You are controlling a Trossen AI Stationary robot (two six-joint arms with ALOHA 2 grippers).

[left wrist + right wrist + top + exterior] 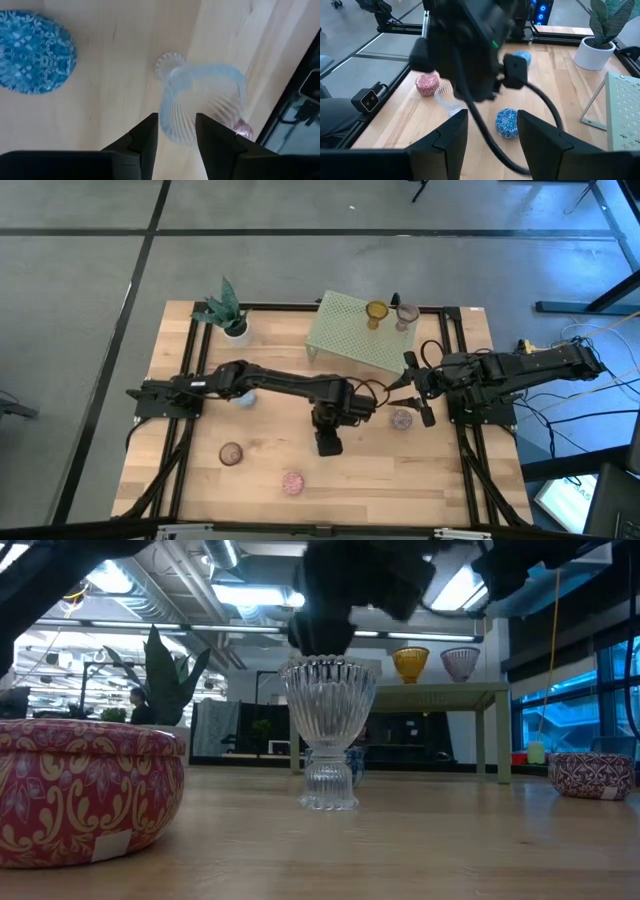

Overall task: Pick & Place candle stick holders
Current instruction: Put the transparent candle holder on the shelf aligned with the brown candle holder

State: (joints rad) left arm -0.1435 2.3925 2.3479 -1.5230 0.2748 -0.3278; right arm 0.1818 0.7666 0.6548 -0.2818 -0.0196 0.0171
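A clear ribbed glass holder (328,725) stands upright on its foot on the table, near the middle. My left gripper (328,444) hangs over it, pointing down, open. In the left wrist view its fingertips (176,117) stand on either side of the near rim of the clear holder (202,102), and I cannot tell if they touch. An amber holder (375,312) and a pale purple holder (405,313) stand on the green rack (345,340). My right gripper (415,388) waits open at the right, empty.
Other holders stand on the table: light blue (245,397), brownish (231,453), pink patterned (292,483), purple patterned (402,419), and blue patterned (507,122) under the left arm. A white pot with a plant (230,315) stands at the far left.
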